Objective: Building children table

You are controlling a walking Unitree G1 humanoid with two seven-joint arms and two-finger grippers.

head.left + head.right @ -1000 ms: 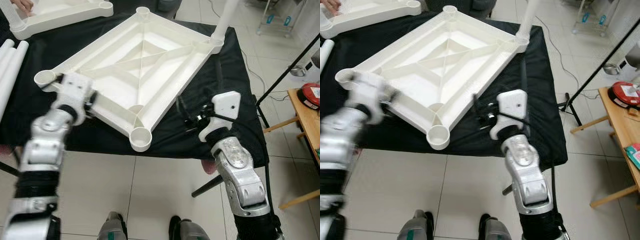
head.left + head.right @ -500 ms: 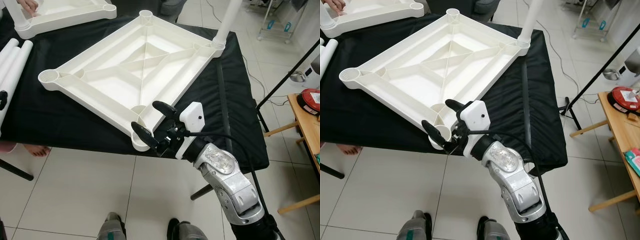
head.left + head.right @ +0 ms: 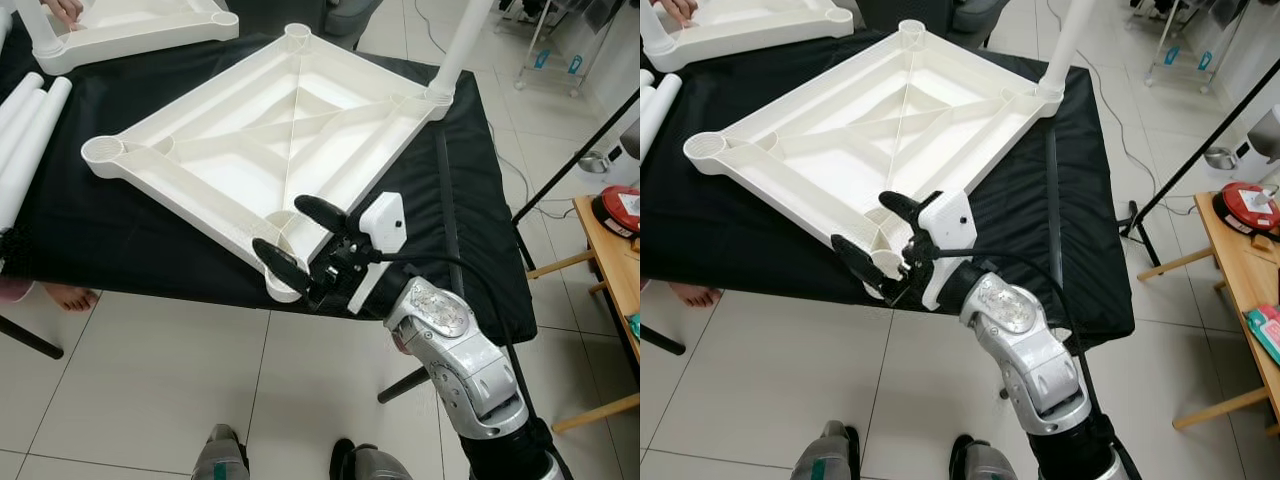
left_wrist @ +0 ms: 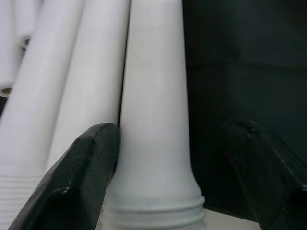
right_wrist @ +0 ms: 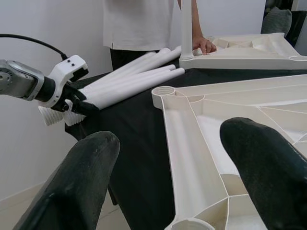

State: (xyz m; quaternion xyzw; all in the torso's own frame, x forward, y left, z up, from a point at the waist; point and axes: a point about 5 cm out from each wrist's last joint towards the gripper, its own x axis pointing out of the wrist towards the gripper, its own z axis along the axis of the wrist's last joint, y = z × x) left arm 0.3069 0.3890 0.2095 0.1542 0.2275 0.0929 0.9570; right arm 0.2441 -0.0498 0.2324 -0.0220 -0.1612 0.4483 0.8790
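I had the left gripper [image 4: 168, 167] spread open around the end of one white table leg [image 4: 156, 110] in the pile at the left edge of the black-covered table [image 3: 480, 200], gripping nothing yet, so I judged it best to close squarely just above the threaded collar. The right gripper [image 3: 298, 243] hung open and empty astride the near corner socket [image 3: 283, 282] of the upturned tabletop [image 3: 270, 140], which I meant to steady; that socket was empty, while the far right one held a leg [image 3: 462, 40]
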